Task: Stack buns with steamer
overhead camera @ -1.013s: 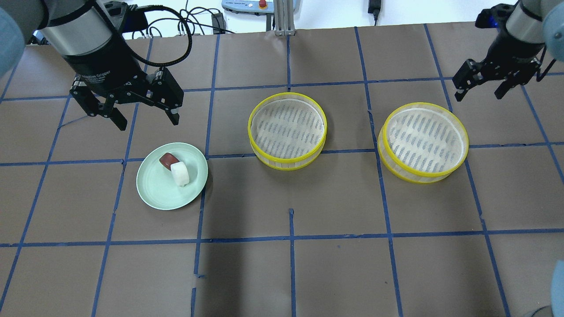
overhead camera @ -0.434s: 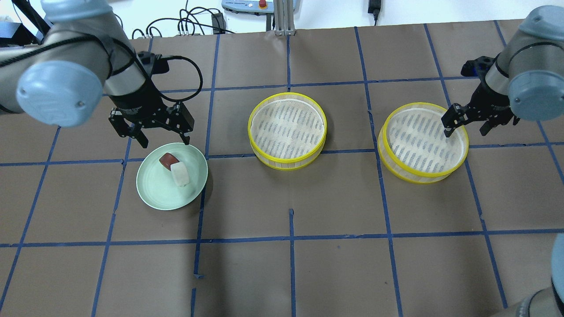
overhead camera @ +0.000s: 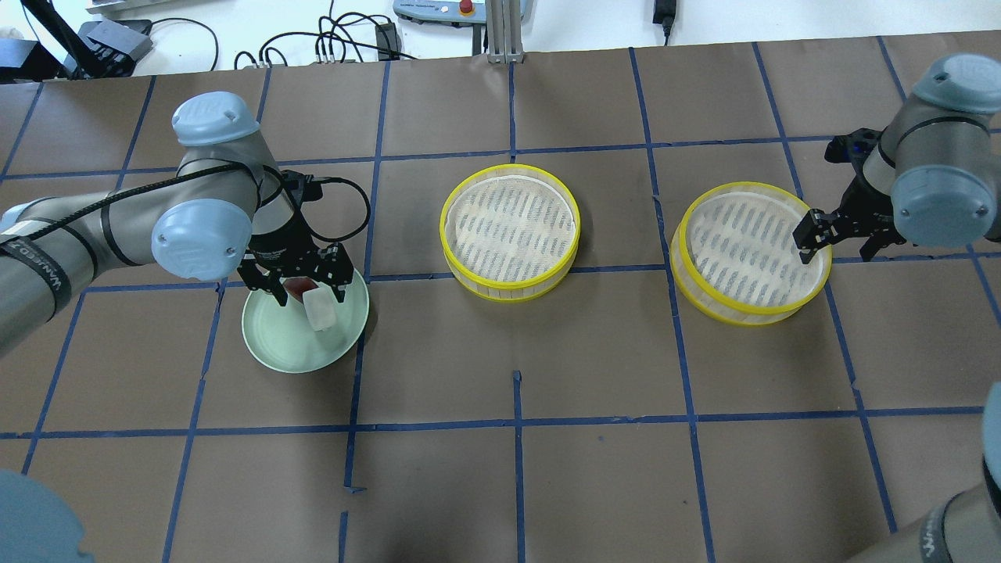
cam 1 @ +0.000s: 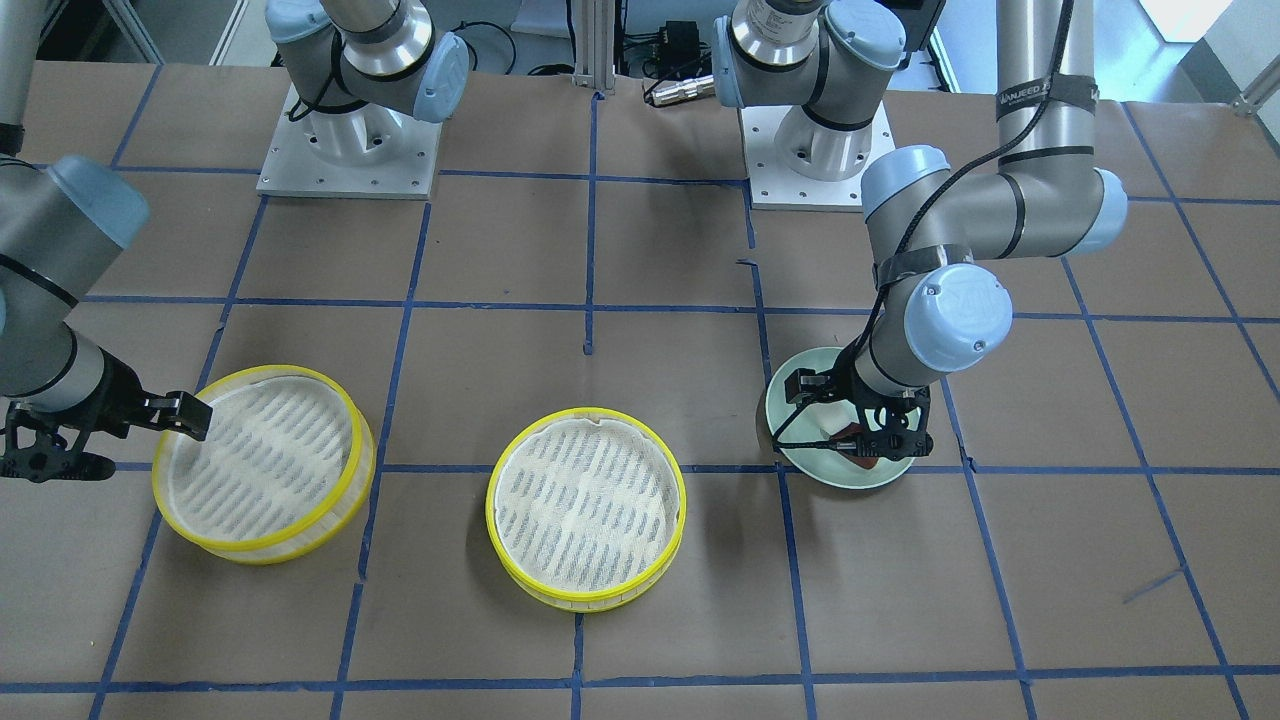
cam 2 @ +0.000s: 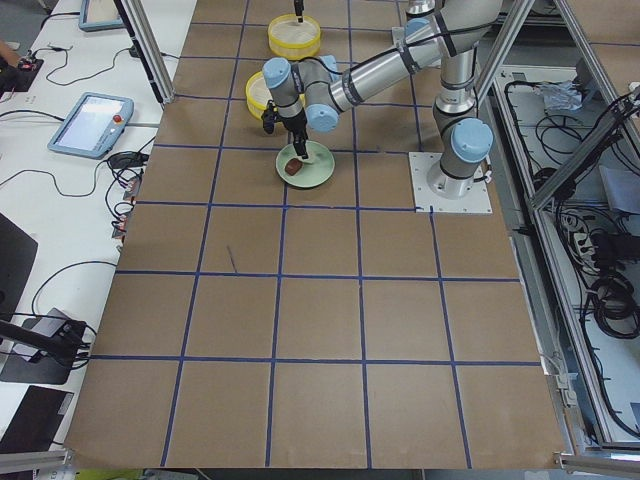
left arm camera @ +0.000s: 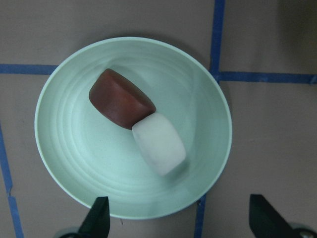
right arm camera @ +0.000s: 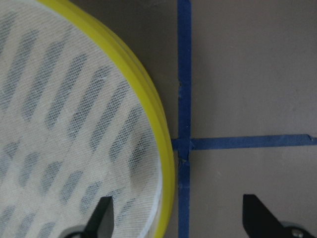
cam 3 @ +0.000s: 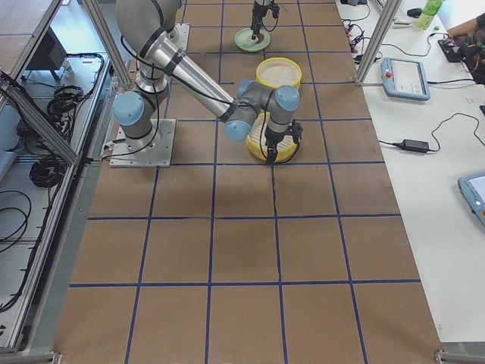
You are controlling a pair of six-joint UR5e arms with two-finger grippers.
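Overhead feed, going left to right. The left tool (overhead camera: 310, 295) is spread wide and low over the pale green plate (overhead camera: 274, 348), a finger on either side of the buns and gripping nothing. The reddish-brown bun (left arm camera: 121, 99) sits at 11 o'clock of the white bun (left arm camera: 158, 144); the two touch, and both are on the plate. The middle steamer tray (overhead camera: 508, 288) sits on the bench (overhead camera: 547, 485). The right steamer tray (overhead camera: 747, 311) is well apart from it. The right tool (overhead camera: 837, 249) is open too, straddling that tray's yellow rim at 3 o'clock, one finger inside and one outside.
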